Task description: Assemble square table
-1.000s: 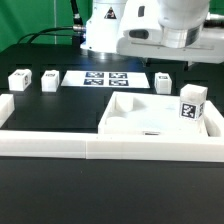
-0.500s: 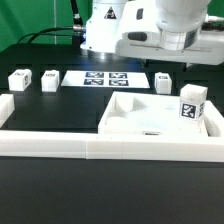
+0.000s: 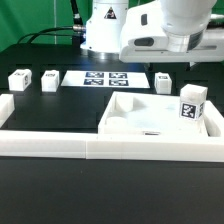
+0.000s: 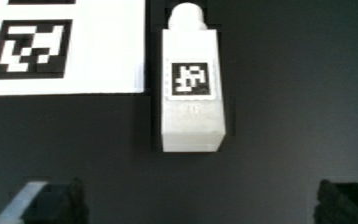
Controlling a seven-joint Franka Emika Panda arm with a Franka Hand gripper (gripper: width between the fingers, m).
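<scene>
White glossy arm (image 3: 165, 20): rounded plastic shells, soft highlights. Second white column section (image 3: 103, 25) w/ small dark marking near top, too blurred to read. Boxy white wrist block (image 3: 160, 45), grey shaded underside, dark slot on one face. Thin black cables (image 3: 45, 35) by the rear section. In wrist view, hand (image 4: 202, 200) seen only as two dark fingers (image 4: 51, 200), blurred, squarish tips.
</scene>
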